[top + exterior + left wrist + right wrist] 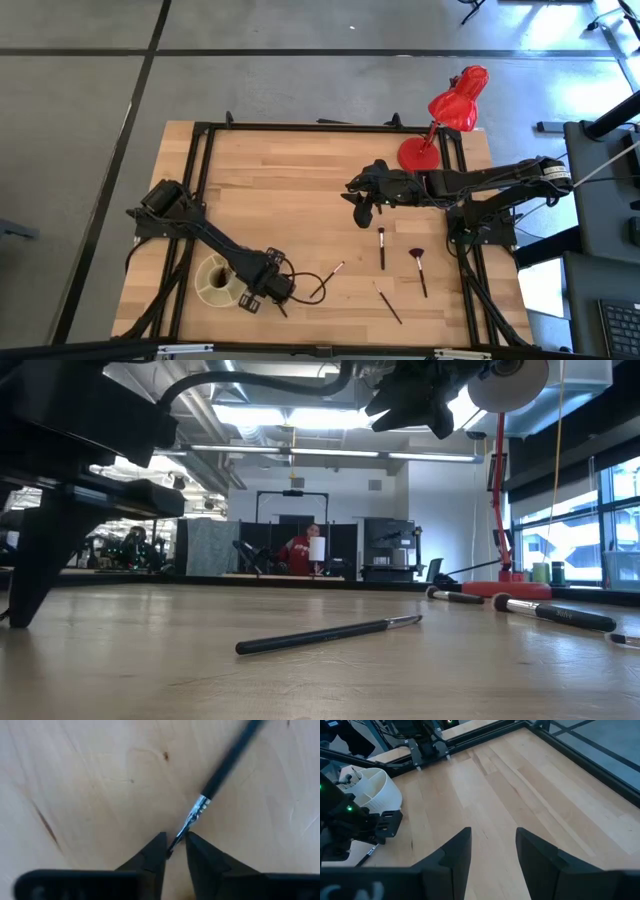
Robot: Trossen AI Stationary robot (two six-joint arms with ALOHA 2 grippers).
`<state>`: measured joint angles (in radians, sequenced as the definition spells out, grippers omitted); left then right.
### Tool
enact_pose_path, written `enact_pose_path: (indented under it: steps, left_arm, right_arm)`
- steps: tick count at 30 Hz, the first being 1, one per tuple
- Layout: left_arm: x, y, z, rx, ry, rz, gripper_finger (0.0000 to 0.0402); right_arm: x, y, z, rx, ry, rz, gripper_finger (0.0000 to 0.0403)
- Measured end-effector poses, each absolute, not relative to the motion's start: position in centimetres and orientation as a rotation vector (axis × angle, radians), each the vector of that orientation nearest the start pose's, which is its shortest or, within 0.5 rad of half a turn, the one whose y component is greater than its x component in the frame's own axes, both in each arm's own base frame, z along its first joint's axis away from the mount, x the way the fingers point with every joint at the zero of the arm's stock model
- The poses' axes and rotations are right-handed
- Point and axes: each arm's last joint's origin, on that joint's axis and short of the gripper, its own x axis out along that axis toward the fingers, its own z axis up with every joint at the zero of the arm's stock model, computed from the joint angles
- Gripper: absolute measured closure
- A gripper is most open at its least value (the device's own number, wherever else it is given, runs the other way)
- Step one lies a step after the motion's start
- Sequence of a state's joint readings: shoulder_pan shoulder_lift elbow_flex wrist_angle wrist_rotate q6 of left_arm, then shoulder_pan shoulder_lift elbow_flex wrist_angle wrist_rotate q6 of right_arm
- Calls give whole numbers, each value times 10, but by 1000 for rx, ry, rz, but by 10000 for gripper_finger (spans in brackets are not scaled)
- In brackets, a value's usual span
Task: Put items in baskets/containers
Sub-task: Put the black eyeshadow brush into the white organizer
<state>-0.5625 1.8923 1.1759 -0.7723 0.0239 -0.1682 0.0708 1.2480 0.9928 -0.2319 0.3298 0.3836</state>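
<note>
The cream-white round container (pixel 213 280) stands near the table's near-left corner and also shows in the right wrist view as the container (pixel 375 787). My left gripper (pixel 175 837) is just to its right, low over the wood and narrowly open. A dark-handled brush (pixel 220 775) lies with its thin tip (pixel 181 832) between the fingers; I cannot tell whether they touch it. Another brush (pixel 331 276) lies flat further right. Three more lie near the right side: a dark brush (pixel 381 248), a fan-tipped one (pixel 418 268) and a thin one (pixel 388 303). My right gripper (pixel 360 212) hovers open above mid-table.
A red desk lamp (pixel 455 105) leans over the far-right corner, and its round base (pixel 418 153) is on the table. A black frame rail (pixel 205 180) borders the tabletop. A dark cable loop (pixel 305 290) lies beside my left gripper. Bare wood (pixel 290 190) fills the middle.
</note>
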Motion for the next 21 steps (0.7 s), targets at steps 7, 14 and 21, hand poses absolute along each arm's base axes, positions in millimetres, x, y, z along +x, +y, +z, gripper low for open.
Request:
enact_pose_path:
  steps: [7,14,21]
  left_arm:
    - [284,-181,144,375,1456,-357,391]
    - [285,-196,189,919,1372,-266,394]
    - [270,-207,267,1450,1340,-147,385]
  right_arm:
    - [273,10,306,277,423,-341,250]
    - [272,10,305,275,424,-341,250]
    - [272,10,305,274,424,-341,250]
